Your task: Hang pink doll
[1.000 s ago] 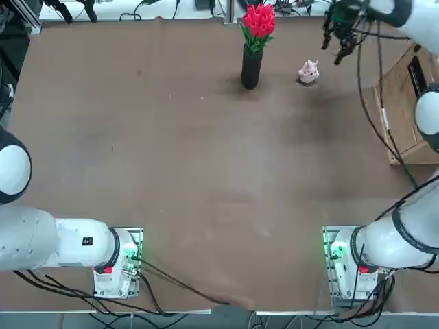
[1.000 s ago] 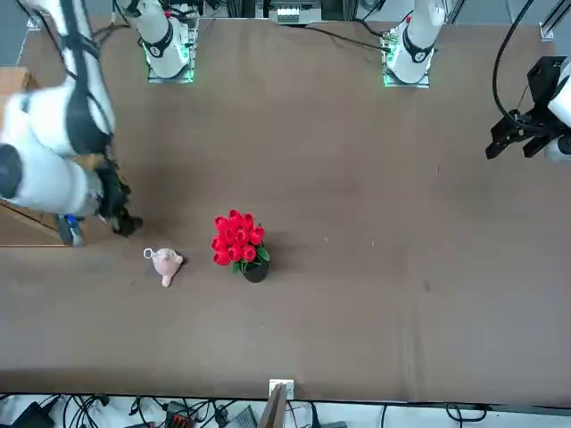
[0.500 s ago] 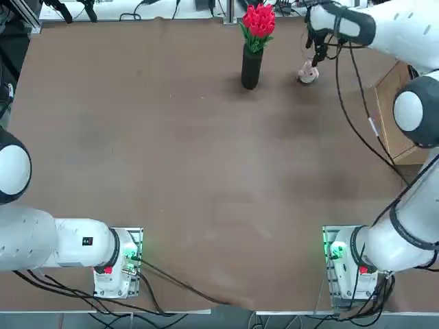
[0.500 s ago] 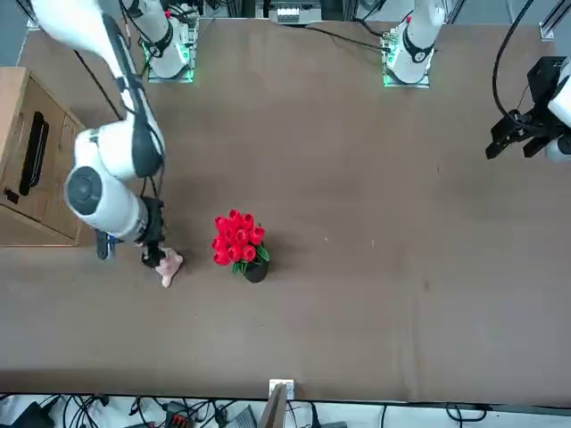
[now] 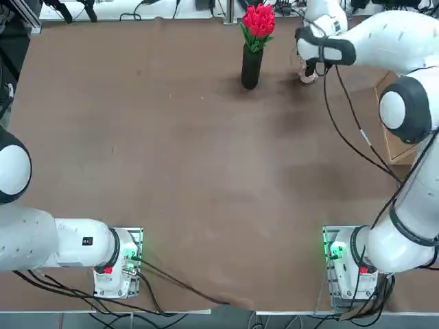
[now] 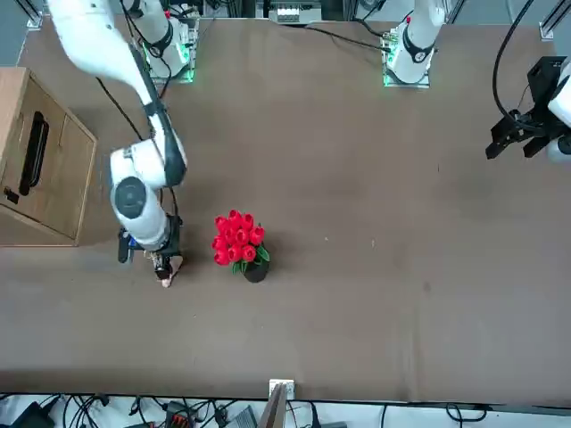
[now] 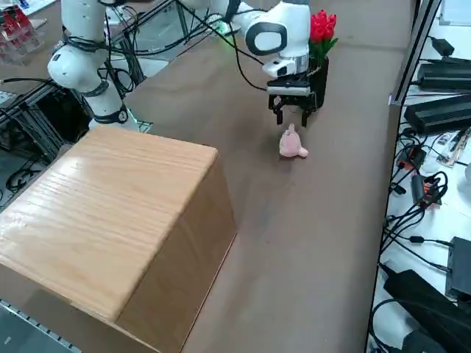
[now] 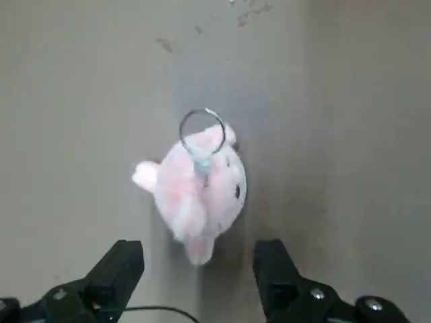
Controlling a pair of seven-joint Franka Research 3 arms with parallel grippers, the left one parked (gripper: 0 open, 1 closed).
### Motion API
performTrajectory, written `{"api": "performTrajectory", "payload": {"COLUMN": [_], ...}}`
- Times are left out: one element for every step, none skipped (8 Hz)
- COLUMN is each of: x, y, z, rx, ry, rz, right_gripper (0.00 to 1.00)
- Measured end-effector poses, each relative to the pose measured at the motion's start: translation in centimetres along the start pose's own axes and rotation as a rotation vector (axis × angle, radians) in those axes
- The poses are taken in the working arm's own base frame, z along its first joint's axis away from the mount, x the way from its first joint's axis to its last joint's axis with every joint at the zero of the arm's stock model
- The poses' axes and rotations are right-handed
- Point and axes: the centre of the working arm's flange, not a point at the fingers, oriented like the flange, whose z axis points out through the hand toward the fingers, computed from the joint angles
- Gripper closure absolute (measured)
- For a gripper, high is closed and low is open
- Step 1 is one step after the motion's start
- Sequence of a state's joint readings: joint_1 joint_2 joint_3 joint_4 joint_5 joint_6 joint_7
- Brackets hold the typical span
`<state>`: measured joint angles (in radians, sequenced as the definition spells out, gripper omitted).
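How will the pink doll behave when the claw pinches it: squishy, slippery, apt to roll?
The doll looks like soft plush, so it will probably squash between the open right claw fingers rather than slip. It seems light and lies on its side; a nudge would likely slide it. Its metal ring looks thin and may swing loose when lifted.

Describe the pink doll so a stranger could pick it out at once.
Find the black vase of red flowers at the table's far edge. On the robot's right of it, below the open right gripper, lies the pink doll: tiny, plush, with a metal ring.
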<state>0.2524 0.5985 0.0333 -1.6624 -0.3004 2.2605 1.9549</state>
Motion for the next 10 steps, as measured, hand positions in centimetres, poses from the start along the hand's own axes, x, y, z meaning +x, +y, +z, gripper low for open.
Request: {"api": "performTrajectory", "payload": {"x": [-0.7,-0.8,-0.6,-0.4,-0.4,-0.5,-0.6,-0.6,-0.6,-0.7], "y": [0.2,0.2,0.2,0.0,-0.1,-0.2,-0.3,-0.2,-0.2,-0.1], "z": [0.8,1.5,1.8,1.9,2.1,2.5,2.7,2.8,3.2,3.6], "rx": [0.0,-0.002,-0.002,0.009,0.023,0.033,0.038,0.036,0.032,0.026], "ry": [0.015,0.02,0.022,0.018,0.011,0.005,0.002,0.002,0.003,0.004], "rz": [0.009,0.014,0.017,0.02,0.021,0.021,0.021,0.021,0.021,0.02], "right_gripper": [0.0,0.0,0.01,0.01,0.03,0.05,0.07,0.1,0.14,0.16]}}
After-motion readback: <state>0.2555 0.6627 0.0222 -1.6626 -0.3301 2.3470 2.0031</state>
